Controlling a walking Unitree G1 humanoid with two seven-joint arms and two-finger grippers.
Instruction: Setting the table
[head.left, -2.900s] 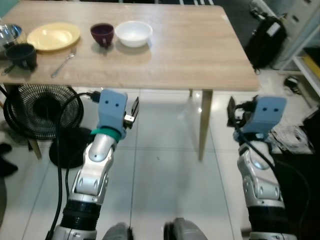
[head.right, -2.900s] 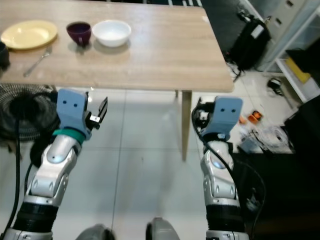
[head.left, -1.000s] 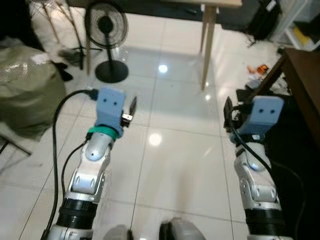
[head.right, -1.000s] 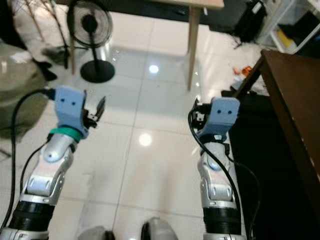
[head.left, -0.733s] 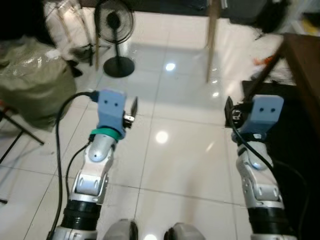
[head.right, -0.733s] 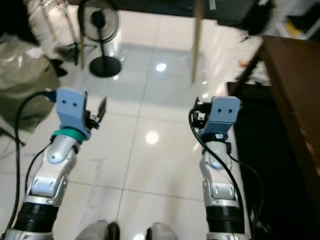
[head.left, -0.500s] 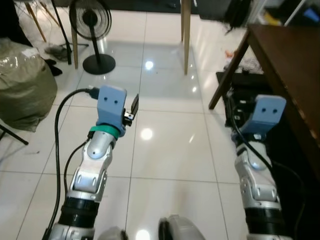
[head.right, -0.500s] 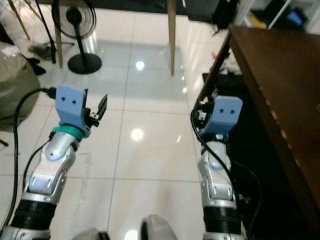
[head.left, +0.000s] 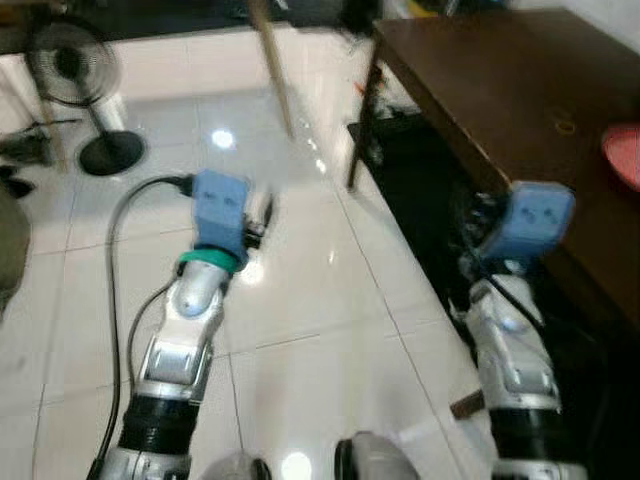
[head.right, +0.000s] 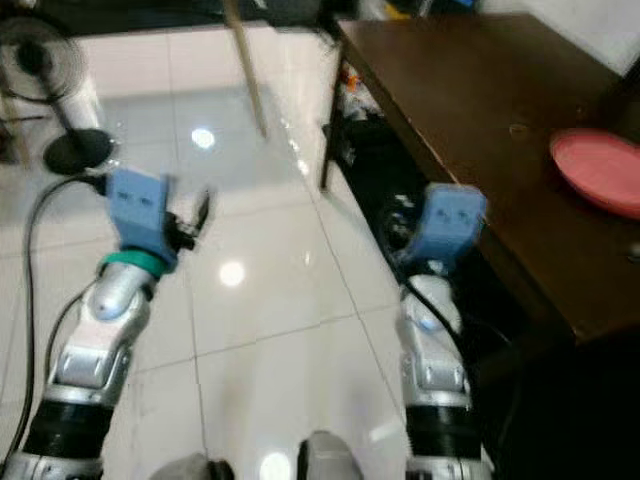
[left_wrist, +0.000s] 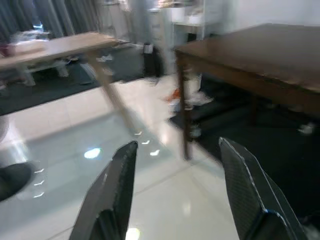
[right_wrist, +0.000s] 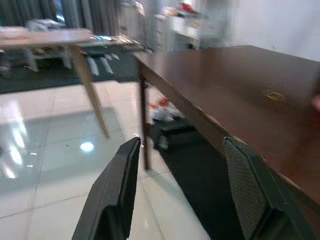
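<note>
Left eye view, blurred: a dark brown table (head.left: 490, 90) is seen at the right, with the edge of a pink plate (head.left: 624, 152) on it near the frame edge. The left gripper (head.left: 262, 213) is held over the white tiled floor (head.left: 310, 290), well apart from the table; nothing is held. The right arm (head.left: 512, 340) is raised just beside the table's near edge. A fan (head.left: 75, 85) stands on the floor at the far left.

Right eye view: the same scene; the pink plate (head.right: 598, 170) is shown lying flat on the dark table top, ahead and to the right of the right arm.

Left wrist view: the left gripper's fingers (left_wrist: 117, 192) are seen apart, empty, pointed at floor and dark table. A light wooden table (left_wrist: 55, 45) is seen behind.

Right wrist view: the right gripper (right_wrist: 187, 192) is seen with fingers (right_wrist: 120, 187) apart, empty, the dark table's edge beyond them.
</note>
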